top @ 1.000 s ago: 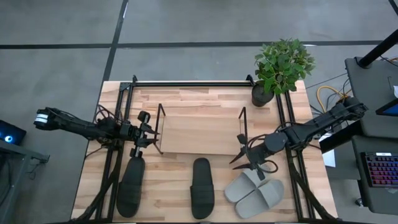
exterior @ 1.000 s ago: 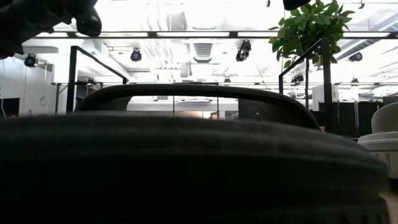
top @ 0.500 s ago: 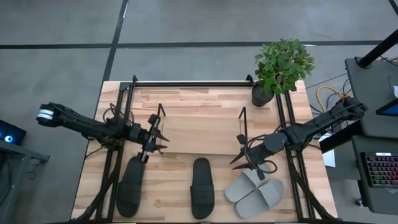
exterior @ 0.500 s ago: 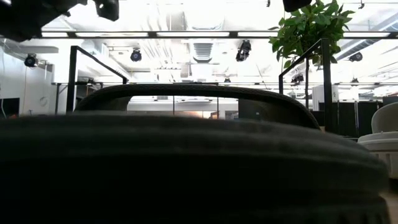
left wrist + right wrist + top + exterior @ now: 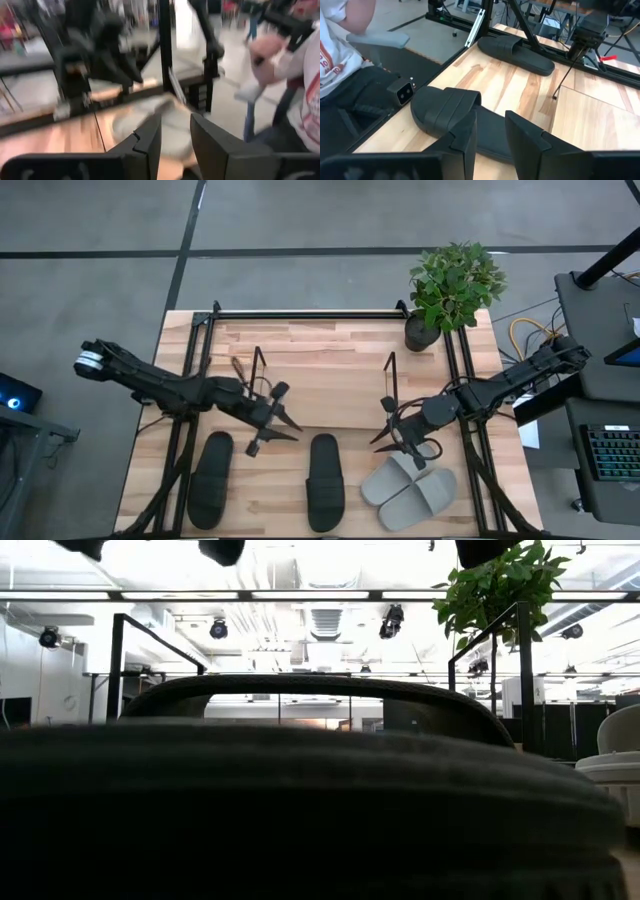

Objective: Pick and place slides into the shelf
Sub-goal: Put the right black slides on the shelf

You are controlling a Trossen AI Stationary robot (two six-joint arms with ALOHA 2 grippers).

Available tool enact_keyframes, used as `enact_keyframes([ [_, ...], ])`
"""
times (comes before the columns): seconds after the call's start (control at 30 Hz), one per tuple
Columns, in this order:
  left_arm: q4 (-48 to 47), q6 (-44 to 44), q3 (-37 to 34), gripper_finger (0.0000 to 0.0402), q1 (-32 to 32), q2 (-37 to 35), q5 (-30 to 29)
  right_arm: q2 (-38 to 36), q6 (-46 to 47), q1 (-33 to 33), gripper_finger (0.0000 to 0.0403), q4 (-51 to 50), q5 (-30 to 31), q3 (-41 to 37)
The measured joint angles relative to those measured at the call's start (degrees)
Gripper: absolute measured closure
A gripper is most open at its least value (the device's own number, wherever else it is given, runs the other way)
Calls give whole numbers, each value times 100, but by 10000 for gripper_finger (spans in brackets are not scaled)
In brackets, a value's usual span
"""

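The black slide [image 5: 325,480] looked light and bendable; its broad strap seemed the best hold. The left gripper [image 5: 271,424] hovered near it, fingers apart and empty. The right gripper [image 5: 400,436] waited empty, slightly parted.

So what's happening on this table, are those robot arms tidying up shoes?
Pretty much. Two robot arms are meant to put slides onto the low wooden shelf, which holds none yet. Two black slides and a grey pair lie on the table in front of it. The left gripper is open, empty, between the two black slides by the shelf's front edge. The right gripper is open above the grey pair, holding nothing.
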Motion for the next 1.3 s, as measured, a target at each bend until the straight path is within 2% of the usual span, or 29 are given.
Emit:
enact_keyframes([
  [0.3, -561, -613, 461, 312, -4, 628, -2, -2, 1, 0, 324, -28, 2, 0],
  [0.67, -1092, -1205, 640, 312, -26, 770, 16, -2, 1, -2, 317, -192, 44, 0],
  [0.87, -953, -272, 791, 312, -19, 995, -6, -4, -87, -2, 326, -190, 44, -2],
  [1.03, -950, -586, 952, 311, -25, 1134, 111, -4, -90, -2, 330, -151, 46, -2],
  [1.17, -963, -1035, 952, 284, -39, 1243, 489, -4, -90, -2, 328, -153, 46, -2],
  [1.3, -973, -1813, 954, 227, -28, 1446, 860, -4, -95, -2, 322, -155, 46, -2],
])
